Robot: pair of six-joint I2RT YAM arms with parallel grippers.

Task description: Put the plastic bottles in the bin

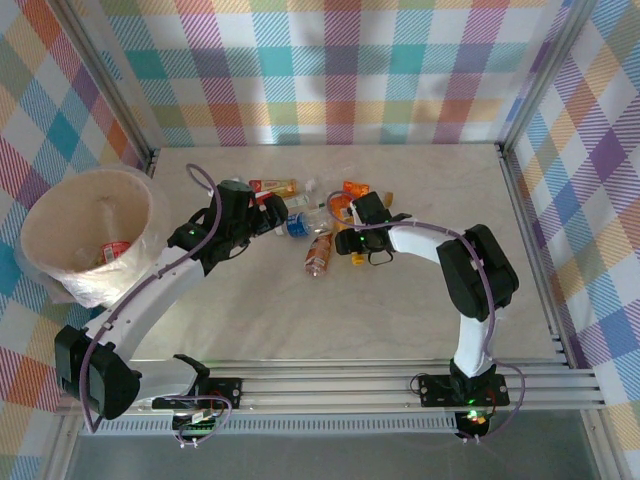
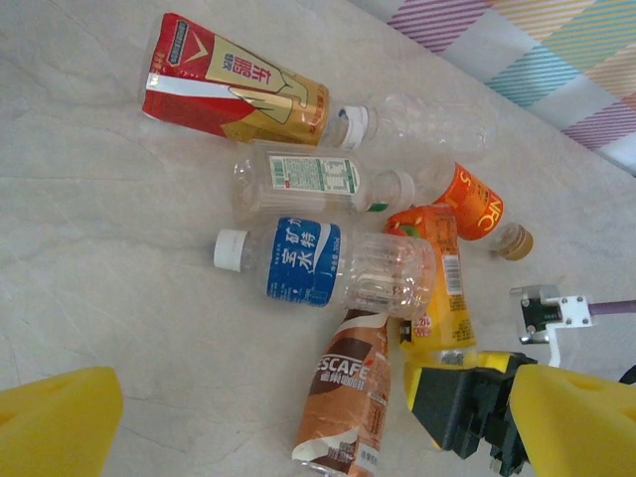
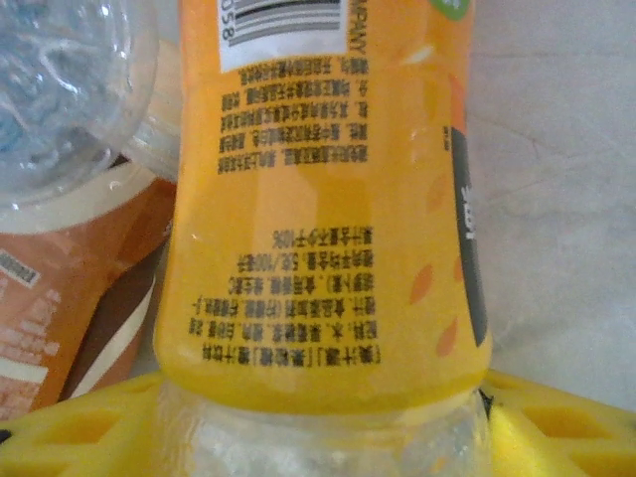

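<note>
Several plastic bottles lie in a cluster at mid-table. My right gripper (image 1: 350, 238) is closing on the clear lower end of a yellow-labelled bottle (image 3: 318, 199), with a yellow finger (image 3: 556, 427) on each side of it. From the left wrist view that bottle (image 2: 442, 288) lies beside a brown coffee bottle (image 2: 348, 397) and a blue-labelled water bottle (image 2: 318, 263). My left gripper (image 2: 318, 437) hangs open over the left part of the cluster, holding nothing. The bin (image 1: 45, 215) stands at the far left, with a red-labelled bottle (image 1: 115, 250) inside.
Further back lie a red-and-gold bottle (image 2: 234, 89), a clear bottle with a green-and-white label (image 2: 308, 179), an orange bottle (image 2: 472, 204) and a bare clear one (image 2: 427, 119). Metal frame rails (image 1: 525, 230) border the table. Bare tabletop (image 1: 300, 320) lies in front of the bottles.
</note>
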